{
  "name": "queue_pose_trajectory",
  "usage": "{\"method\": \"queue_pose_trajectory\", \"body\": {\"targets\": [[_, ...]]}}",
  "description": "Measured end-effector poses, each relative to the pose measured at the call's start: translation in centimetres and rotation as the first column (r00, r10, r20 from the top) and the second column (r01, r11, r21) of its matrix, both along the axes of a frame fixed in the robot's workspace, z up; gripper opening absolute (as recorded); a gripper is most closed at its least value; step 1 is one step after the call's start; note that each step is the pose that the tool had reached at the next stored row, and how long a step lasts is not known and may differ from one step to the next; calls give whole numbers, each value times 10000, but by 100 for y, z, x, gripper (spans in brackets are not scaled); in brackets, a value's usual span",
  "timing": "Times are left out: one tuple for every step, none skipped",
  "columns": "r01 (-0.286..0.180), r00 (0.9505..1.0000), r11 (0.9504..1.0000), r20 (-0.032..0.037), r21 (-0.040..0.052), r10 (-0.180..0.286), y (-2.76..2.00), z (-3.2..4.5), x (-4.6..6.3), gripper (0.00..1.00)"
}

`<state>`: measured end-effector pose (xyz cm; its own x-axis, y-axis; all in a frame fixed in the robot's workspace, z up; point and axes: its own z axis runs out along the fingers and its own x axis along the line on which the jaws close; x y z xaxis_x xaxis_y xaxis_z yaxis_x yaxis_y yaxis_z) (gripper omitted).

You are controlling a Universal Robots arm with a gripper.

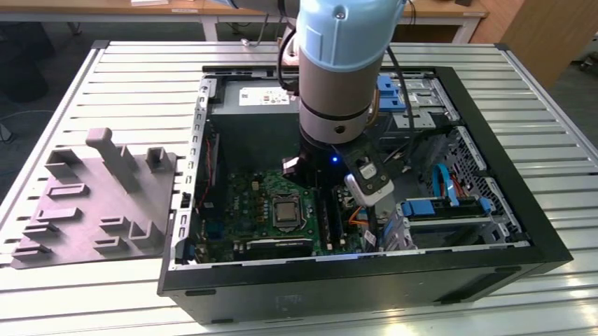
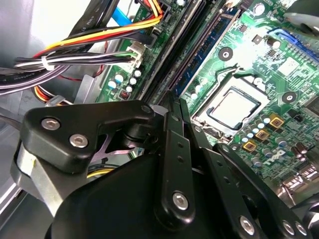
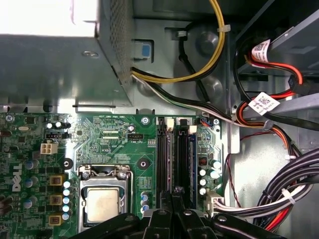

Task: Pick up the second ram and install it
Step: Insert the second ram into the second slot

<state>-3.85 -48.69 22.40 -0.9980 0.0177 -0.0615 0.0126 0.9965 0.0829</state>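
hand (image 3: 173, 195) low over memory slots (image 3: 162, 149), arm (image 1: 341, 63) upright

In the first wrist view the pincer (image 3: 173, 191) covers the ends of the memory slots (image 3: 162, 144) just beside the processor socket (image 3: 104, 201) and one corner of the socket, then runs off the picture's edge. Whether the second ram is in its hold cannot be told. In the second wrist view its black linkage hides the board on one side of the socket, and a blurred pale shape (image 2: 304, 17) beyond the socket is cut by the frame. The cable bundle (image 2: 75, 62), well apart from the socket, also leaves the frame. In the exterior view the arm (image 1: 341, 70) is cut off at the picture's edge and screens the interior of the case (image 1: 374, 287) beyond the socket. Components around the socket are too small to tell.
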Motion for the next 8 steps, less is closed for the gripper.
{"method": "queue_pose_trajectory", "body": {"targets": [[40, 10000, 10000, 0, 0, -40, 0, -1, 2, 12], [72, 10000, 10000, 0, 0, -72, 0, -1, 4, 12], [88, 10000, 10000, 0, 0, -88, 0, -2, 4, 12], [91, 10000, 10000, 0, 0, -91, 0, -3, 4, 12], [91, 10000, 10000, 1, 1, -91, 0, -5, 4, 12], [91, 10000, 10000, 1, 3, -91, 0, -10, 5, 12], [91, 10000, 10000, 1, 2, -91, 0, -13, 5, 12], [91, 10000, 10000, 0, 0, -91, 0, -14, 5, 12]]}}
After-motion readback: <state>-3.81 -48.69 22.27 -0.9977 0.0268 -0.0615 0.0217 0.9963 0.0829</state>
